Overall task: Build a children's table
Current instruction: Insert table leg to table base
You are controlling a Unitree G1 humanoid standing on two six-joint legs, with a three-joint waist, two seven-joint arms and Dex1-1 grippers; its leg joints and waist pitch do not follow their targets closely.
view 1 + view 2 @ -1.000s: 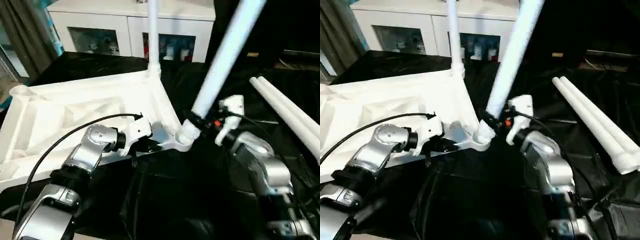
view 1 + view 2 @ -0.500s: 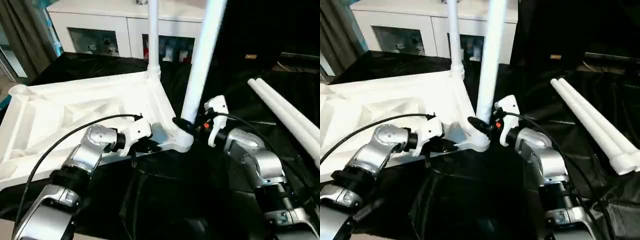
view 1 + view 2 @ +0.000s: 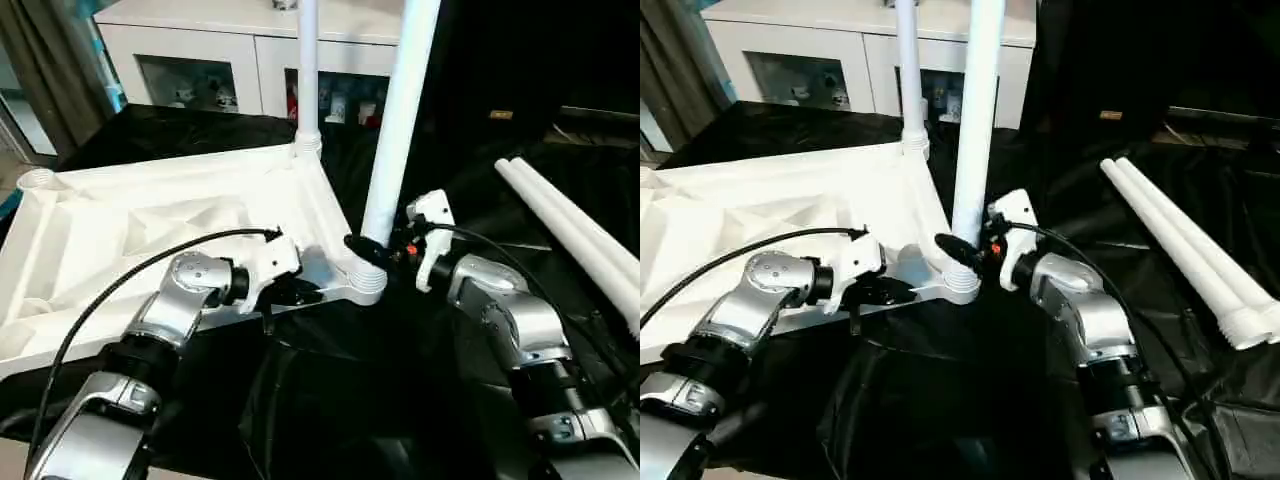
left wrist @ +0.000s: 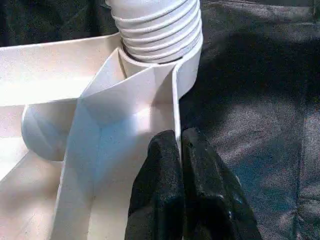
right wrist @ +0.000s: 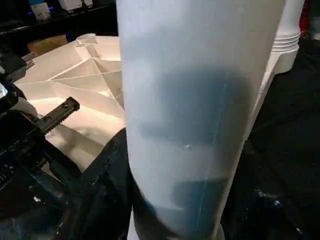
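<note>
The children's table lies upside down on the black-covered surface, with its ribbed underside facing up. It takes the left half of the head view, from about 9 o'clock to the centre. One white leg stands upright in the far corner socket, at about 12 o'clock. A second leg stands in the near corner socket, close to the centre, and its threaded end sits in the socket ring. Two more legs lie side by side on the black cloth at about 3 o'clock, well apart from the table top.

The left gripper has its jaws closed on the thin edge wall of the table top, just beside the near socket. The right gripper has its jaws closed around the lower part of the second leg, just above the socket.

Behind the surface stands a white cabinet with glass doors.
</note>
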